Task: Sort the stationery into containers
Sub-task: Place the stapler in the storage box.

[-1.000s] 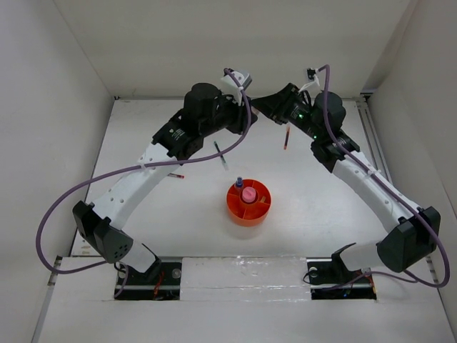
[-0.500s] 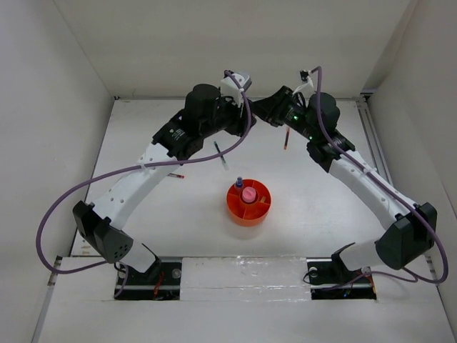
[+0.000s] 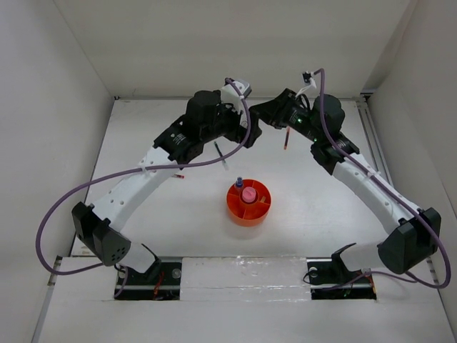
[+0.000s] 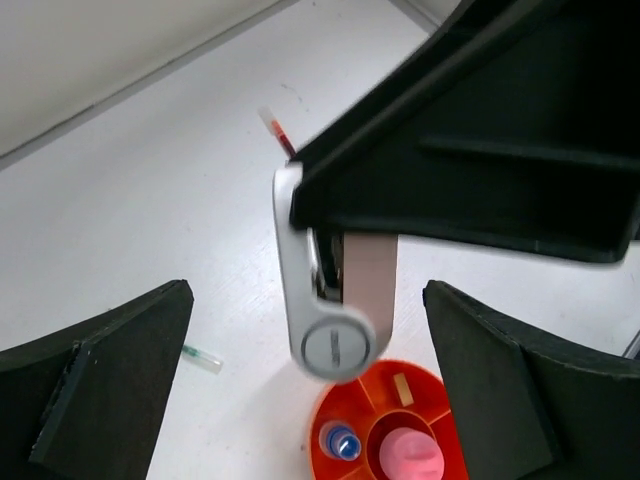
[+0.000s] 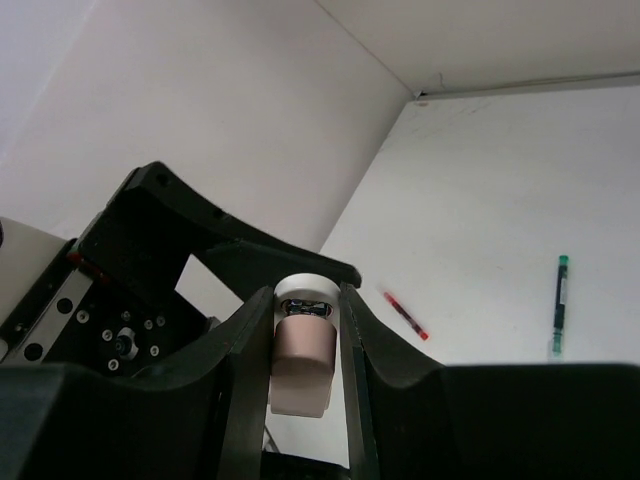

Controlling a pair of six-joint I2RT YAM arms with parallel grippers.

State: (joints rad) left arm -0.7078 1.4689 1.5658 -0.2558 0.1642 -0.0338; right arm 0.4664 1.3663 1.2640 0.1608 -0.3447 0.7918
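The two arms are meeting above the far middle of the white table (image 3: 136, 150), their tips nose to nose. The right gripper (image 5: 304, 320) is clenching a pinkish eraser block (image 5: 302, 352) between its black fingers; the block is standing upright in the grip, with a white piece at its top end. In the left wrist view the same block is hanging beside a white strip with a round grey disc, though what that white part is I cannot tell. The left gripper (image 4: 308, 330) is standing released, its two dark fingers spread wide on either side of the block and touching nothing. Below them the round orange organiser tray (image 3: 246, 220) is sitting near the middle of the table, well apart from both grippers. The pink cylindrical tube (image 3: 248, 194) is standing in its central cup, the small bottle with blue cap (image 3: 239, 183) is standing in an outer compartment on the far left side, and a small tan eraser (image 4: 402, 388) is lying in another outer compartment. One red pen (image 3: 286, 138) is lying on the table under the right arm, a second red pen (image 3: 176, 175) is lying under the left arm, and the dark pen (image 3: 220, 153) is lying between the left arm and the tray.
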